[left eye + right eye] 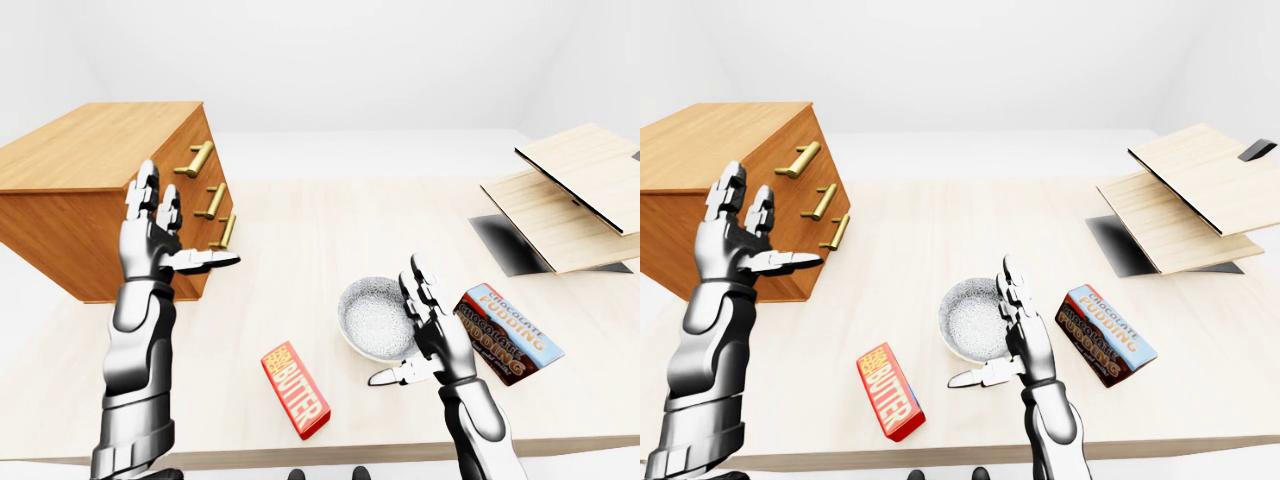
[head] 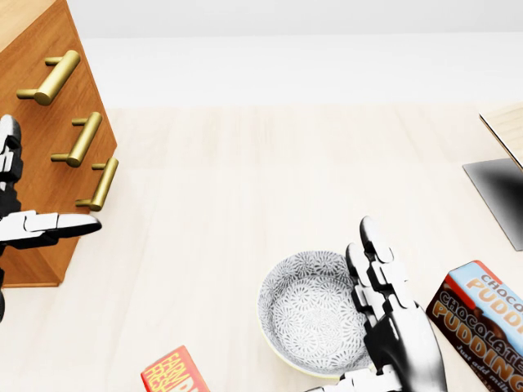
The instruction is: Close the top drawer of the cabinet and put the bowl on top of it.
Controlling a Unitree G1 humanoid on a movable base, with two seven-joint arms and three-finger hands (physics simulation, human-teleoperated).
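Note:
A wooden cabinet (image 1: 90,190) with three brass handles (image 1: 196,160) stands on the table's left in the left-eye view; its drawer fronts look flush. My left hand (image 1: 185,225) is raised before the drawer face, fingers spread and open, holding nothing. A white speckled bowl (image 1: 368,315) sits upright on the table (image 1: 320,230), low in the middle of the view. My right hand (image 1: 400,330) stands open just right of the bowl, with its fingers (image 2: 374,261) against or close to the rim and its thumb pointing left below it. The fingers are not closed round the bowl.
A red butter box (image 1: 295,390) lies left of and below the bowl. A chocolate pudding box (image 1: 508,333) lies right of my right hand. Tilted wooden boards (image 1: 570,200) with a dark panel beneath rest at the table's right. The table's near edge runs along the bottom.

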